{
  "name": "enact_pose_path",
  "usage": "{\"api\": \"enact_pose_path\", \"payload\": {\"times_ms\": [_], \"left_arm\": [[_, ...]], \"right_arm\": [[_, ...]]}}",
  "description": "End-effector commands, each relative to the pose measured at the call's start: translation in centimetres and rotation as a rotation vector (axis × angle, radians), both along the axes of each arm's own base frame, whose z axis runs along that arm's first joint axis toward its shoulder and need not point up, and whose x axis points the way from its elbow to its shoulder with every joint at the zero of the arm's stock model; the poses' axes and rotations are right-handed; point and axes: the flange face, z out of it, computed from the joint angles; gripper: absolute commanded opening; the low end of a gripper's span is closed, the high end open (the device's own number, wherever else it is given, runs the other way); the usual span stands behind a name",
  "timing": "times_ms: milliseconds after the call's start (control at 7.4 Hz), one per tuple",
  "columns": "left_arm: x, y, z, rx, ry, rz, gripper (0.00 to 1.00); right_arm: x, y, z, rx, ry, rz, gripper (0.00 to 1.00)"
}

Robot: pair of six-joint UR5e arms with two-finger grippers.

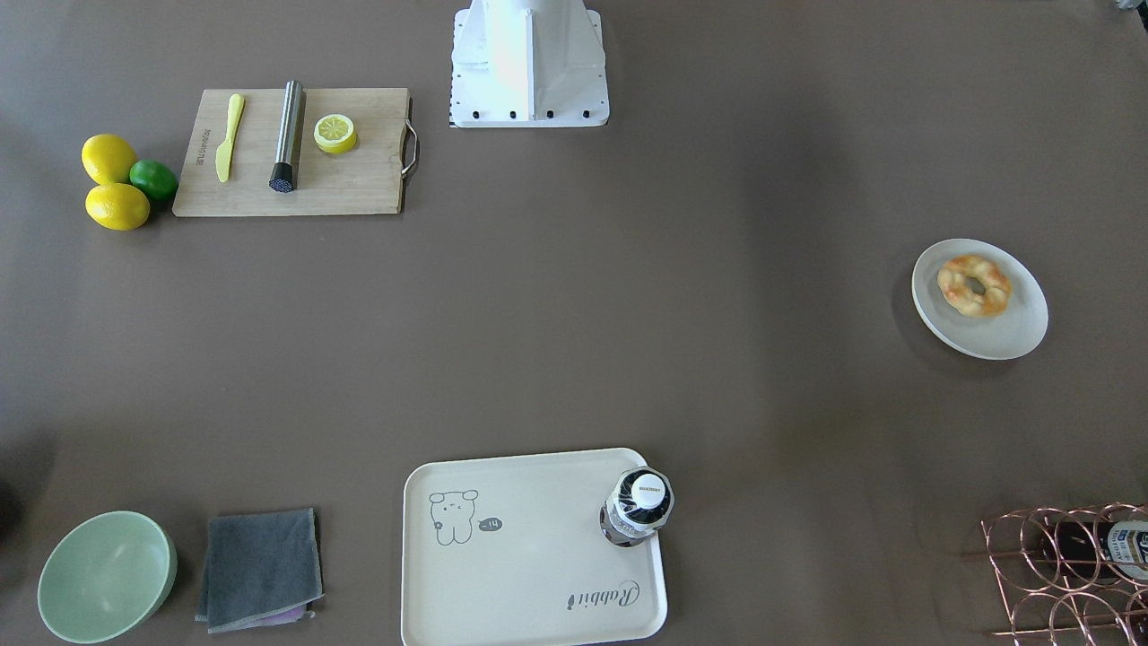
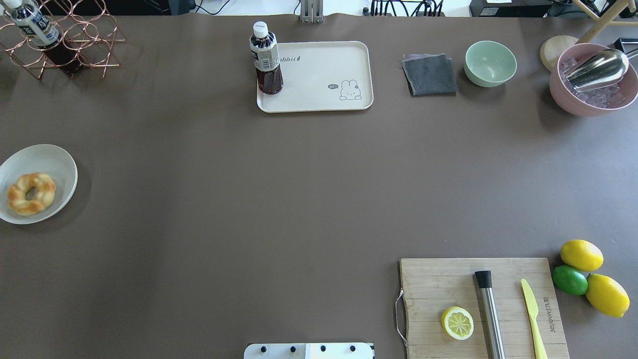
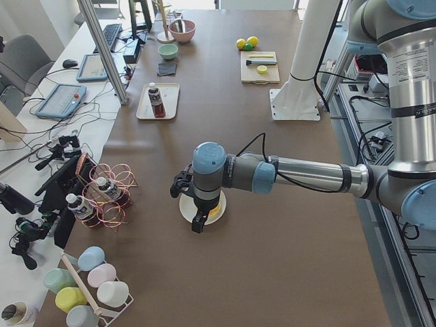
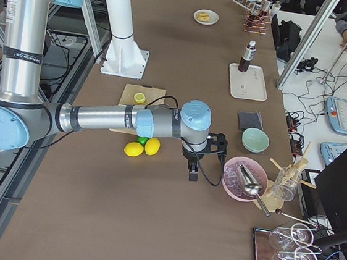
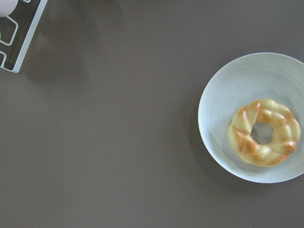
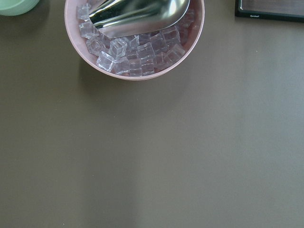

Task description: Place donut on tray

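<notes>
The left jaws hang on the near arm point(image 3: 306, 176) in the left side view, pointing down high over the worktop beside the round white plate point(image 5: 223, 99). That side view alone shows them, so I cannot tell whether they stand wide or narrow. Nothing sits between them.

Off to one side of them the donut point(image 5: 264, 132) lies flat on the plate, off-centre, toward the right edge of the left wrist view. The rest of that view is bare brown worktop point(image 2: 249, 199), but for part of a white rack in the top left corner.

The tray point(image 2: 319, 75) lies well apart from the left jaws, further along the worktop and at its far edge from the robot's base. A bottle point(image 2: 266, 60) of dark drink stands upright on the tray's corner nearest those jaws. The rest of the tray's surface is bare.

The right jaws, at the end of the near arm point(image 4: 112, 118) in the right side view, also point down over bare worktop; again I cannot tell their width. Just beside them stands a pink bowl point(image 2: 573, 102) of ice cubes with a metal scoop point(image 2: 598, 67) resting in it. The donut and tray are far from these jaws.
</notes>
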Motion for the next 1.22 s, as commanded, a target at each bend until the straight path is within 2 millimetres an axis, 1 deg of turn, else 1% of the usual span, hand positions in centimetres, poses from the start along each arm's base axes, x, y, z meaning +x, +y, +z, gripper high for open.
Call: {"api": "enact_pose_path", "payload": {"times_ms": [0,135,270,541,811,946,1081], "left_arm": [[-3.6,1.3,0.4,-0.011,0.003,-0.09,0.98],[-3.6,1.4,0.5,-0.014,0.001,-0.089,0.98],[-3.7,1.4,0.2,0.009,0.001,-0.09,0.98],[-3.5,3.1,1.3,0.059,-0.005,-0.091,0.98],[-3.4,3.1,1.0,0.078,-0.003,-0.088,0.98],[-3.3,3.1,1.5,0.068,-0.004,-0.085,0.98],[-3.2,2.9,1.3,0.075,-0.003,-0.081,0.97]], "right_arm": [[0.0,-0.5,-0.7,0.009,0.0,0.007,1.0],[-0.1,-0.6,-1.0,0.012,-0.002,0.007,1.0],[-0.4,-0.6,-1.1,0.015,-0.003,0.0,1.0],[-0.9,-0.6,-1.1,0.015,-0.003,-0.01,1.0],[-1.2,-0.7,-1.0,0.013,-0.004,-0.016,1.0],[-1.2,-0.6,-1.0,0.014,-0.003,-0.017,1.0],[-1.2,-0.6,-0.9,0.011,-0.004,-0.016,1.0]]}}
